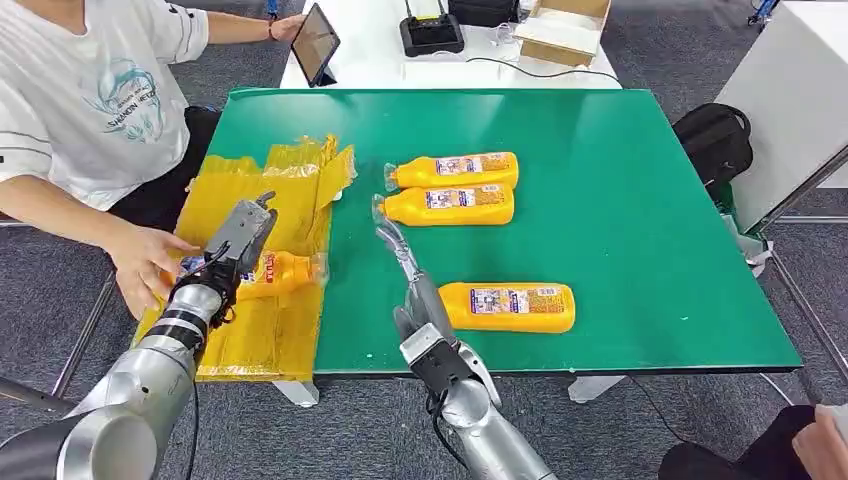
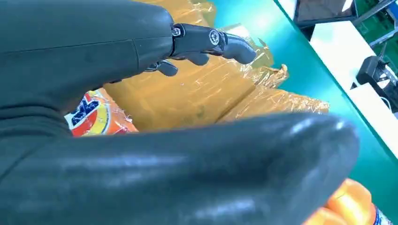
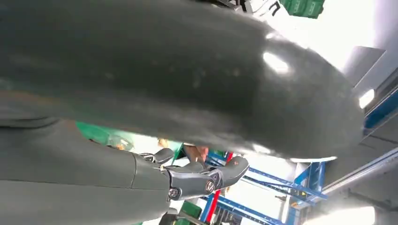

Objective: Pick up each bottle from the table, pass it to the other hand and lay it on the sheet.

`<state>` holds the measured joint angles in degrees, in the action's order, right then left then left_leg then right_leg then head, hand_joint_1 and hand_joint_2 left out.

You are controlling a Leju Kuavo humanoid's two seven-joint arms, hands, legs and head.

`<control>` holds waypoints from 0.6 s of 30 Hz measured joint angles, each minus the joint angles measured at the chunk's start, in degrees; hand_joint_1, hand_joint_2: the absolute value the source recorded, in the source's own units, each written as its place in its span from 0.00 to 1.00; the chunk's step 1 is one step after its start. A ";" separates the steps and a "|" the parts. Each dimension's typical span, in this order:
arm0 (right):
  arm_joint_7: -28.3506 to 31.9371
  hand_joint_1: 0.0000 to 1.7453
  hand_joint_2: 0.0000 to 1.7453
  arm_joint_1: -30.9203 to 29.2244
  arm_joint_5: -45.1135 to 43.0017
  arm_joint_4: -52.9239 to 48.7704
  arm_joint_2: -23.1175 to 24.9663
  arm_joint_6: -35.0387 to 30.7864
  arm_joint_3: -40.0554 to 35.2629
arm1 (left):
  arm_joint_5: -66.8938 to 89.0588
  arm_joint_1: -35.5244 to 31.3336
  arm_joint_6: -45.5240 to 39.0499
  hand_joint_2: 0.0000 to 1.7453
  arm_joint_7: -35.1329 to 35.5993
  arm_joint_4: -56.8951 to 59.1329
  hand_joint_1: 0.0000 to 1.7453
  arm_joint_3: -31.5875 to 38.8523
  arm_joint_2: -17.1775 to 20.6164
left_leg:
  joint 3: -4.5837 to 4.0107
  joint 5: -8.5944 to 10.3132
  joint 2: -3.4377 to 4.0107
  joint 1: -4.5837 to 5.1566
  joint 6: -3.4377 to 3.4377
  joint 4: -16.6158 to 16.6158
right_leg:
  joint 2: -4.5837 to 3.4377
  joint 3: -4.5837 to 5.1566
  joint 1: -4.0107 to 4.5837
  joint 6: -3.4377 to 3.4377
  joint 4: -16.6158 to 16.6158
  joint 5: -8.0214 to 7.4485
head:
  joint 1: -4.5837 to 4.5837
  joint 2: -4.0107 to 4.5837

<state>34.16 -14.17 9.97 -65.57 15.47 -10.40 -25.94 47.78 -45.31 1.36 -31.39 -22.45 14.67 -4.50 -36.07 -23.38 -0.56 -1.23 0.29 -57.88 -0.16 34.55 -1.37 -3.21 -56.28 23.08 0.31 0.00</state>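
laying the bottle (image 1: 275,274) down on the yellow sheet (image 1: 262,265) is judged to be the step in hand. in the head view the bottle is seen lying on its side on the sheet, cap toward the green table (image 1: 620,200), with the left hand (image 1: 237,247) over its labelled end. whether the fingers are closed on it or merely resting there cannot be told; in the left wrist view the fingers (image 2: 206,40) are seen stretched out above the crinkled film, which hints at a loosened hold, but this is not settled.

to finish well, the fingers should be spread fully before the hand is lifted, and the lift should be made straight up, so that the thin film is not dragged or bunched. a person's hand (image 1: 145,265) rests at the sheet's outer edge, just beside the left hand, so no sideways sweep should be made.

the right hand (image 1: 415,290) is held with fingers extended and nothing in it, beside the nearest bottle (image 1: 507,306). two more bottles (image 1: 450,188) lie side by side farther back.
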 measured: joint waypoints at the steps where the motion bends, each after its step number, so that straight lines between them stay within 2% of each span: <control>1: 0.00 0.00 0.00 0.00 0.02 0.04 0.00 0.00 0.00 | -0.53 0.11 -0.66 0.00 -0.33 -0.20 0.00 0.24 -0.07 | 0.00 0.00 0.00 0.00 0.00 0.00 | 0.00 0.00 0.00 0.00 0.00 0.00 | 0.00 0.00; 2: -0.02 0.00 0.00 0.00 0.13 0.11 0.00 -0.02 0.00 | -1.91 0.28 -3.03 0.00 -1.29 -0.59 0.00 0.83 -0.20 | 0.00 0.00 0.00 0.00 0.00 0.00 | 0.00 0.00 0.00 0.00 0.00 0.00 | 0.00 0.00; 3: -0.04 0.00 1.00 0.01 0.39 0.15 0.00 -0.09 0.00 | -4.23 0.48 -7.16 1.00 -2.89 -1.16 0.00 1.47 -0.46 | 0.00 0.00 0.01 0.00 0.00 0.00 | 0.00 0.00 0.00 0.00 0.00 0.00 | 0.00 0.00; 5: -0.46 0.00 1.00 0.01 1.20 0.33 0.09 -0.35 -0.06 | -10.08 1.01 -18.49 1.00 -7.23 -3.26 0.00 2.97 -1.33 | 0.00 0.00 0.00 0.00 0.00 0.00 | 0.00 0.00 0.00 0.00 0.00 0.00 | 0.00 0.00; 8: -1.53 0.00 1.00 -0.16 3.87 0.74 0.02 -1.68 -0.37 | -17.74 3.04 -25.73 1.00 -8.59 -8.31 0.00 2.25 -2.23 | 0.00 0.00 0.02 0.00 0.00 0.00 | -0.01 0.00 0.00 0.00 0.00 0.00 | -0.02 0.00; 10: -3.20 0.00 1.00 -0.81 6.72 1.05 -0.50 -2.80 -0.61 | -23.79 5.28 -26.69 1.00 -8.74 -12.40 0.00 1.11 -2.62 | 0.00 0.00 0.00 0.00 0.00 0.00 | 0.00 0.00 0.00 0.00 0.01 0.00 | -0.02 0.00; 13: -8.86 0.00 1.00 -3.01 13.39 1.53 -3.66 -4.18 -0.66 | -34.39 10.36 -26.20 1.00 -8.83 -20.88 0.00 -1.32 -3.80 | -0.01 -0.01 -0.01 0.03 -0.01 0.00 | 0.00 -0.01 -0.03 0.00 0.03 0.00 | -0.02 0.00; 16: -15.51 0.00 1.00 -4.31 19.77 1.14 -8.93 -4.53 1.15 | -39.95 16.32 -24.37 1.00 -8.83 -27.74 0.00 -3.36 -5.11 | 0.00 -0.02 -0.04 0.14 -0.04 -0.01 | 0.01 -0.06 -0.15 -0.03 0.14 -0.01 | 0.00 0.00; 18: -19.31 0.00 1.00 -4.24 22.37 -0.22 -13.04 -2.55 4.03 | -42.00 21.96 -22.62 1.00 -8.83 -32.66 0.00 -4.85 -6.31 | -0.01 -0.04 -0.06 0.23 -0.06 -0.02 | 0.02 -0.06 -0.24 -0.09 0.17 -0.04 | 0.00 0.00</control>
<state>14.85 -18.41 32.33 -65.79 2.44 -12.95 -21.92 5.78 -23.35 -21.27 -40.22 -55.11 9.82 -10.82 -36.08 -23.42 -0.63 -1.00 0.23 -57.90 -0.14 34.49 -1.60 -3.30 -56.11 23.04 0.31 0.00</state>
